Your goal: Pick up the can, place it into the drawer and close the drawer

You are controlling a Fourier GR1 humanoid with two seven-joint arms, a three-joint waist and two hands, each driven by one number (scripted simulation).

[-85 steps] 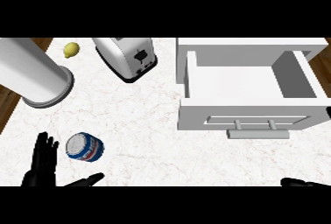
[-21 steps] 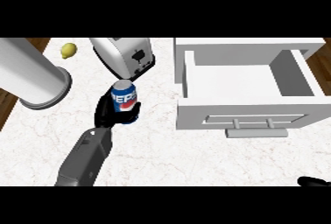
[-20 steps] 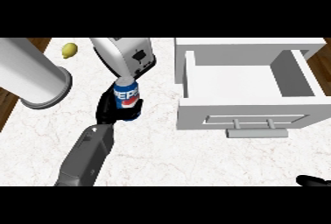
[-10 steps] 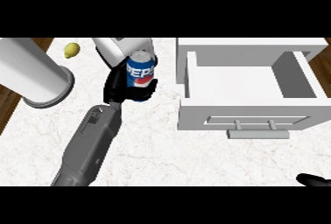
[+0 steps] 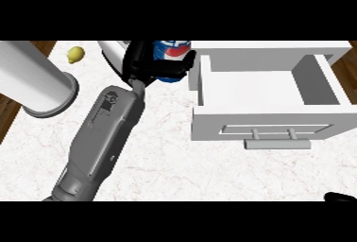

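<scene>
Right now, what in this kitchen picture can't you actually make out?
- Can: its top is cut off by the head view's upper edge; the left hand curls round it.
- Toaster: mostly hidden behind that hand.
- Right hand: only a dark tip shows at the lower right corner, so its fingers can't be judged.
- Drawer: its near inside is hidden by its front panel.

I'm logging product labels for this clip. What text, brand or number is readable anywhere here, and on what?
Blue, red and white can, held by the left hand: white lettering shows only in part, cut off and not readable as a word.
Grey left forearm: small dark marking, too small to read.
Nothing else carries text.
</scene>
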